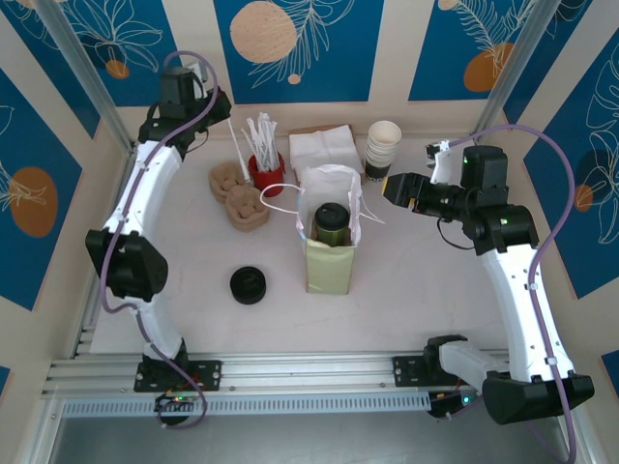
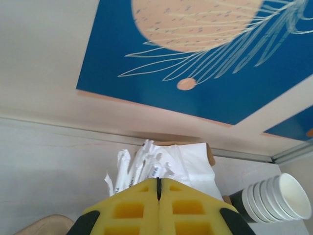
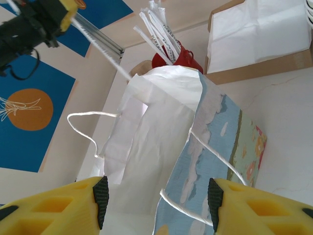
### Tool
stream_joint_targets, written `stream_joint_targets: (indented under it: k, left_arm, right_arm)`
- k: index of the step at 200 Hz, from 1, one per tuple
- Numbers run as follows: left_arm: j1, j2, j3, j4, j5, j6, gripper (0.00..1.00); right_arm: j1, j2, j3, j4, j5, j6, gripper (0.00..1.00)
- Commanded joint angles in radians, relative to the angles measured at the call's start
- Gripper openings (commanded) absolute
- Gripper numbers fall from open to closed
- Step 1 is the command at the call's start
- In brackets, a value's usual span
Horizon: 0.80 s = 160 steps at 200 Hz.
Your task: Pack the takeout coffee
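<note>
Sitting upright inside the open paper bag (image 1: 329, 273), the takeout coffee (image 1: 330, 221) looks packed, with little left to do. The right gripper (image 1: 387, 187) hangs just beside the bag, fingers spread and empty. The left gripper (image 2: 159, 191), fingers pressed together, is well apart.

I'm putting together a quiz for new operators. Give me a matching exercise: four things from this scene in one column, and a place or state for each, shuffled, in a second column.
Column 1
1. coffee
2. black disc
3. white cups
4. left gripper

Column 2
a. shut
b. stacked, at the far edge of the table
c. inside the bag
d. lying flat, left of the bag

Pairs: 1-c; 2-d; 3-b; 4-a
</note>
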<state>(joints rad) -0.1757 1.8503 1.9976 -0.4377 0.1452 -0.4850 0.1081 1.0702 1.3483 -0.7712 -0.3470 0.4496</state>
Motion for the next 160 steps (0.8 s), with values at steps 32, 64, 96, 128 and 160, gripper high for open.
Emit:
stream_joint_targets:
  k: [32,64,96,128,160]
  left_arm:
    - [-0.097,-0.204,0.115,-0.113,-0.005,0.113,0.02]
    - [-0.178,-0.281,0.155,-0.121,0.012,0.115,0.03]
    - [-0.280,-0.323,0.169,-0.078,0.053,0.079,0.02]
    - [-0.391,-0.326,0.151,-0.011,0.085,0.036,0.02]
    - [-0.491,-0.304,0.105,0.036,0.107,0.004,0.01]
  right_arm:
    - [-0.006,-0.010,0.012,0.010,0.004,-0.026,0.59]
    - [-0.007,-0.001,0.019,0.030,0.005,-0.019,0.59]
    - [-0.006,0.005,0.026,0.044,0.003,-0.010,0.59]
    - [-0.006,0.005,0.025,0.050,0.003,-0.003,0.59]
    - [-0.005,-0.002,0.018,0.049,0.006,0.003,0.59]
